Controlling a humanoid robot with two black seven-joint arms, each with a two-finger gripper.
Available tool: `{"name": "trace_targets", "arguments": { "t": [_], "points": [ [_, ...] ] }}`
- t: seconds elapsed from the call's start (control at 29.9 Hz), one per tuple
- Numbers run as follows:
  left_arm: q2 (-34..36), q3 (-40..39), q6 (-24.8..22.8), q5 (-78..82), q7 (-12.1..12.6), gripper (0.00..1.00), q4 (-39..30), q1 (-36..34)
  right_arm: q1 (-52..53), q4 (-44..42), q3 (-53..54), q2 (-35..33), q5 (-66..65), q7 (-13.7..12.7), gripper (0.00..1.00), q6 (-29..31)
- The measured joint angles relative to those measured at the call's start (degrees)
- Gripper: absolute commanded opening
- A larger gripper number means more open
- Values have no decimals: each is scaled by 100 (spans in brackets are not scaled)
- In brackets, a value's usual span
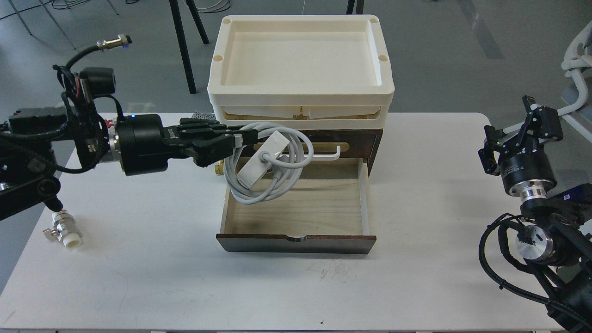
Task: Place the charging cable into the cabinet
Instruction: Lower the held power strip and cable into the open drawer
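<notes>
Left claw clamps charging cable above drawer.

A: Left arm pose?
B: Enters from the left edge, forearm near level, reaching rightward. Left gripper has its fingers clamped on the charging cable, which hangs from them.
A: Right arm?
B: Folded at the right edge, wrist raised. Right gripper points up and away, nothing held; its fingers are spread wide open.
</notes>
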Motion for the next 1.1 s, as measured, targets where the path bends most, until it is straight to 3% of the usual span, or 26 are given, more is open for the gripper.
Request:
{"name": "trace_targets", "arguments": {
  "t": [0.27, 0.9, 1.1],
  "points": [
    [-723, -1, 232, 304, 0, 3, 497, 417, 0, 0, -1, 0, 0, 0, 99, 0],
    [-2443, 127, 456, 773, 0, 5, 2978, 734, 0, 0, 2, 0, 1, 0, 99, 1],
    [-2896, 130, 525, 808, 0, 7, 3460, 825, 0, 0, 5, 0, 6, 0, 99, 1]
  ]
}}
